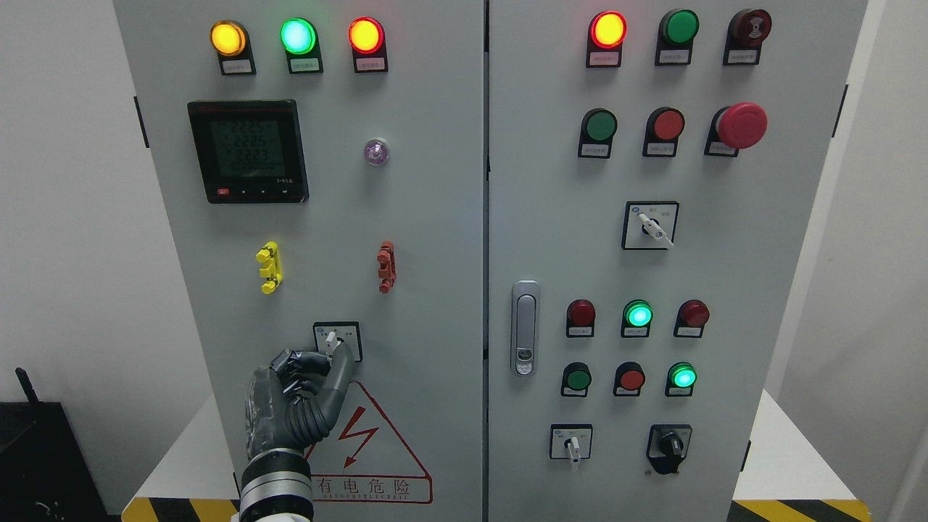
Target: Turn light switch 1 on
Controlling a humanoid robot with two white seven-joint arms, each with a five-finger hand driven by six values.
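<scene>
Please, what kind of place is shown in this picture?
Probably an industrial or training electrical room. A grey control cabinet fills the view, carrying lit indicator lamps, a digital meter and a red emergency stop button. The left hand reaches a rotary switch above a high-voltage warning sign.

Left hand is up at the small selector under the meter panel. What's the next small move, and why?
Probably pinch and twist the selector switch. The left robot hand has a finger alongside its white lever, the others curled, but a firm grip isn't evident. The lever points about straight up, so it looks not yet turned.
</scene>
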